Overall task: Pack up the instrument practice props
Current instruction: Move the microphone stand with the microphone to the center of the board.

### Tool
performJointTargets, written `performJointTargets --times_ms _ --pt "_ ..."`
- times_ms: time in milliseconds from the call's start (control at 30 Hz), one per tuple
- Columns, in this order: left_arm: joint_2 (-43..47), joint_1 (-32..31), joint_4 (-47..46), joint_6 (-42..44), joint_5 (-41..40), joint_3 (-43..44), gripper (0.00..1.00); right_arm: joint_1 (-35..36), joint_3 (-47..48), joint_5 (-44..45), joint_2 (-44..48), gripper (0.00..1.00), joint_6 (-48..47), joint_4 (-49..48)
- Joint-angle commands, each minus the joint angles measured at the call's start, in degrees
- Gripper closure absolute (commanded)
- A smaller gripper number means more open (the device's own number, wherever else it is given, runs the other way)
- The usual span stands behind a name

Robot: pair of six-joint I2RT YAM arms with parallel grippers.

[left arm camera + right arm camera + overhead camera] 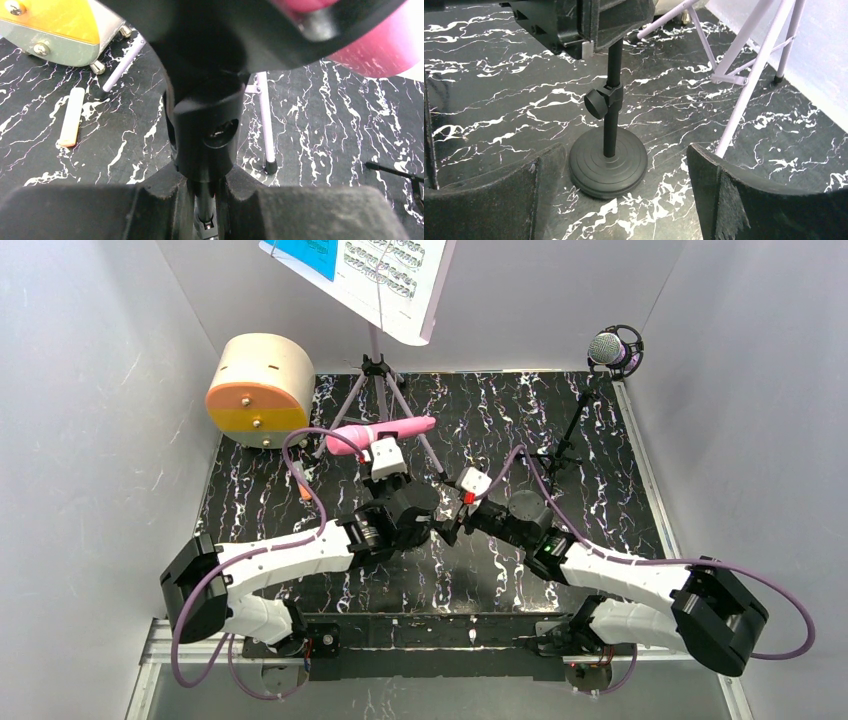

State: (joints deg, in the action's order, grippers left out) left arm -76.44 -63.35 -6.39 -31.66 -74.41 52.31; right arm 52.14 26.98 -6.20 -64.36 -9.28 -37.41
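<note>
Pink handheld microphone (385,429) on black round-based stand (605,100), apparently being collected: left end effector (206,200) clenched its pole (614,60); right end effector (624,190), released, faced the pole, likely needing closure next.

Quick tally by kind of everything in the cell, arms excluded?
Microphones: 2 (pink handheld microphone, silver-mesh mic)
Mic stands: 2 (round-base black stand, black tripod)
Music stands: 1 (lilac music stand)
Sheet music: 1
Drawer cabinets: 1 (cream and orange cabinet)
Sticks: 1 (white orange-tipped stick)
Total: 8
</note>
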Motion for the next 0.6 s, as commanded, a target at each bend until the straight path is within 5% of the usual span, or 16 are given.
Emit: performJointTargets --times_ms 0,100,567 --pt "0.84 -0.02 -3.66 -5.64 -7.66 2.15 0.95 0.13 -1.19 -1.06 -0.90 0.01 -3.71 -8.84" --pt "1.03 -0.02 -3.10 -5.30 -4.80 1.91 0.79 0.09 -2.62 -2.65 -1.44 0.02 -4.69 -11.70" --pt "7.16 -0.02 -4.84 -0.26 11.81 -3.07 0.39 0.14 -4.80 -5.92 -3.26 0.03 -6.10 -13.02"
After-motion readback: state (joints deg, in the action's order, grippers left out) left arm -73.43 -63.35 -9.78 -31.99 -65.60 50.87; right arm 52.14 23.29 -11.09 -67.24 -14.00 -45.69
